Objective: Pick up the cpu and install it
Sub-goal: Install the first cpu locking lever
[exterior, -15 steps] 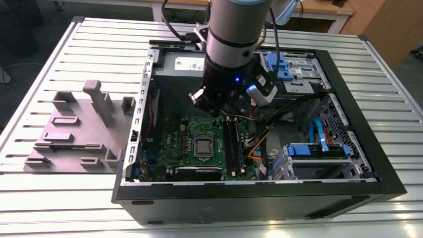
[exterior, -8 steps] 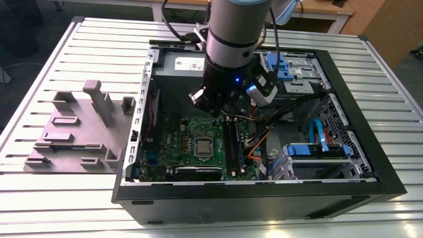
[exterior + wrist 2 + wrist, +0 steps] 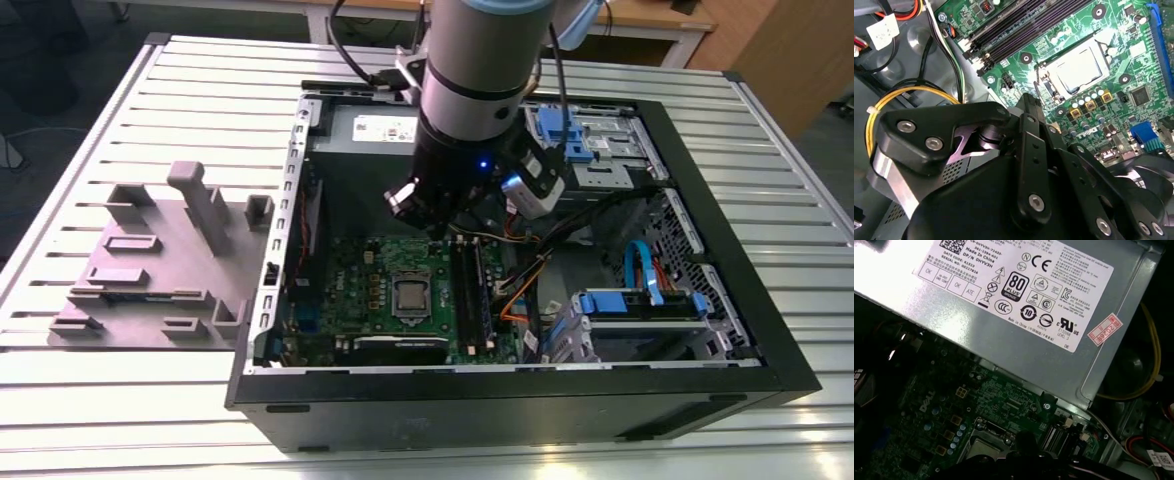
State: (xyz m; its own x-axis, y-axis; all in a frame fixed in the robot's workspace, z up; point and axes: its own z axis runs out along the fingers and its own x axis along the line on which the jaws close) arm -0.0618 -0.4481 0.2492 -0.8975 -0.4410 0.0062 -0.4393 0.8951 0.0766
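The gripper [image 3: 1029, 165] looms close above the motherboard [image 3: 1074, 85]; its jaws' state cannot be told. The cpu [image 3: 1080, 68] sits in its socket.

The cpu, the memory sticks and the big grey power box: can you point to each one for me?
cpu [image 3: 1080, 67], second wrist view, middle of its silvery top.
memory sticks [image 3: 1019, 31], second wrist view, along one long black stick.
power-supply box [image 3: 1019, 335], first wrist view, bare grey metal below its label.
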